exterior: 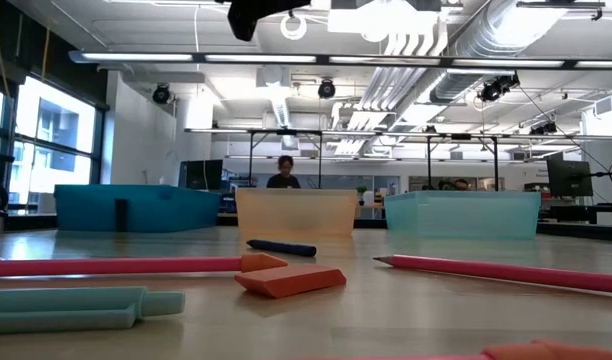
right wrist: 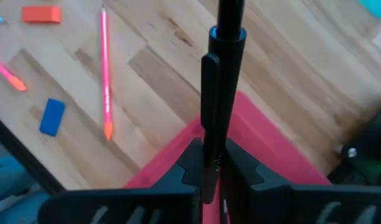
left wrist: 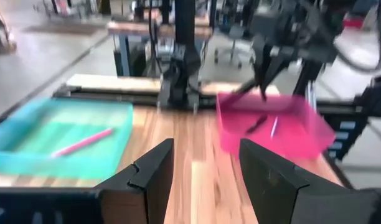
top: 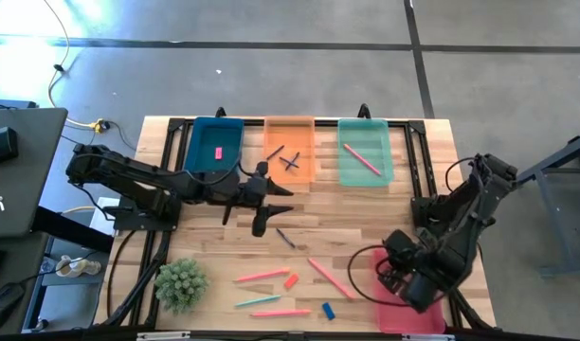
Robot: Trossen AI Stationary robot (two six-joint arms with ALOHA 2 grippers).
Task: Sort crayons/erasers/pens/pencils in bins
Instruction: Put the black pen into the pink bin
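Right gripper (right wrist: pixel 210 171) clamps a slim black pen (right wrist: pixel 220 93) above the red-pink bin (right wrist: pixel 271 155). Left gripper (left wrist: pixel 203 171) is part open. Green-teal bin (top: pixel 365 152) holds one pink pencil (top: pixel 362 159).

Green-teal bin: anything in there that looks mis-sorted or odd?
Nothing odd inside: the translucent green-teal plastic bin holds one long salmon-pink pencil, lying diagonally. The bin sits square in line with the orange bin.
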